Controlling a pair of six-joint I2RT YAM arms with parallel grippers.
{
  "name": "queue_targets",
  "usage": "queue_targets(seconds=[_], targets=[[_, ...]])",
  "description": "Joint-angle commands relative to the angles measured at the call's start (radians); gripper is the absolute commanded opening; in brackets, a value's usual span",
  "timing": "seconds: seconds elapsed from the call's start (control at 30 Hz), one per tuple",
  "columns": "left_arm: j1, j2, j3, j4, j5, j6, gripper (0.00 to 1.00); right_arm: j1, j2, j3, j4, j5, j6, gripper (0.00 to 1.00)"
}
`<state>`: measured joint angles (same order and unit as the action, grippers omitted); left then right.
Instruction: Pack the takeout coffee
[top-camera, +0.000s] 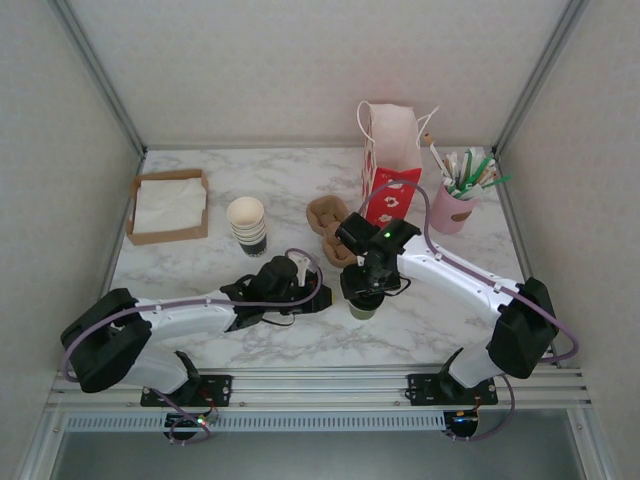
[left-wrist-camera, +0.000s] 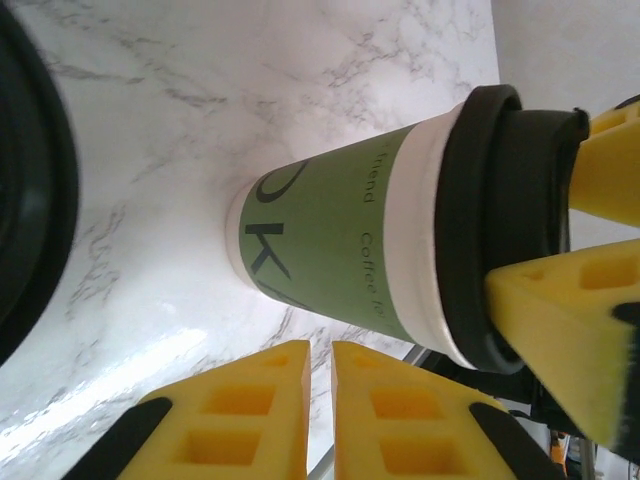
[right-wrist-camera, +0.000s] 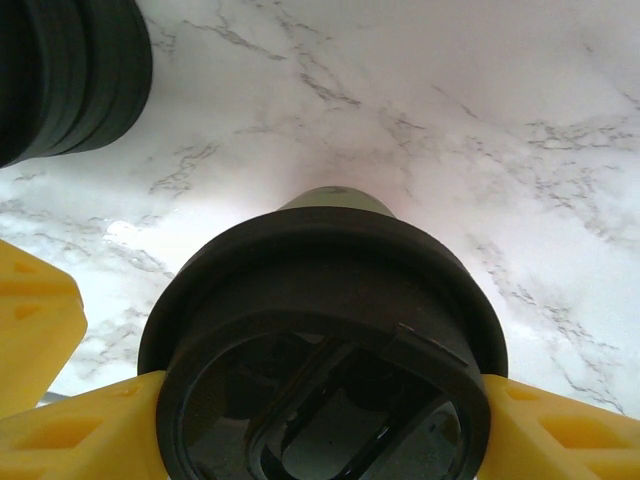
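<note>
Right gripper clamped on the takeout coffee!
Its yellow fingers pinch the black lid from both sides, and the green-banded cup stands upright on the marble table, near the centre and towards the near edge. Just left of it, the left gripper has its jaws all but together and holds nothing. A black stack of lids sits close by on the left. Farther back are the stack of cups and the paper bag.

Open marble across the front right; by the coffee the left gripper crowds one side, right arm overhangs the other, trays and bag wall off behind
</note>
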<state>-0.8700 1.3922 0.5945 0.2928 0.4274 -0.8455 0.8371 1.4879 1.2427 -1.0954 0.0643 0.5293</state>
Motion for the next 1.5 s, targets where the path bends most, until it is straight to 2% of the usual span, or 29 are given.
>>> queue_targets(seconds=[0.0, 0.33, 0.73, 1.07, 1.23, 1.47], targets=[[-0.007, 0.035, 0.050, 0.025, 0.029, 0.008, 0.14, -0.008, -0.001, -0.004, -0.035, 0.049, 0.015, 0.70], [-0.009, 0.147, 0.093, 0.046, 0.069, 0.001, 0.13, -0.008, -0.014, -0.023, 0.005, 0.001, 0.015, 0.70], [-0.011, 0.239, 0.079, 0.260, 0.168, -0.086, 0.11, -0.013, -0.030, -0.061, 0.052, -0.050, 0.030, 0.70], [-0.012, 0.252, 0.065, 0.282, 0.168, -0.095, 0.10, -0.021, -0.036, -0.089, 0.069, -0.065, 0.036, 0.70], [-0.012, 0.230, 0.048, 0.244, 0.147, -0.081, 0.10, -0.021, -0.022, -0.105, 0.064, -0.042, 0.037, 0.70], [-0.009, 0.169, 0.025, 0.192, 0.118, -0.071, 0.10, -0.020, -0.008, -0.158, 0.118, -0.081, 0.050, 0.70]])
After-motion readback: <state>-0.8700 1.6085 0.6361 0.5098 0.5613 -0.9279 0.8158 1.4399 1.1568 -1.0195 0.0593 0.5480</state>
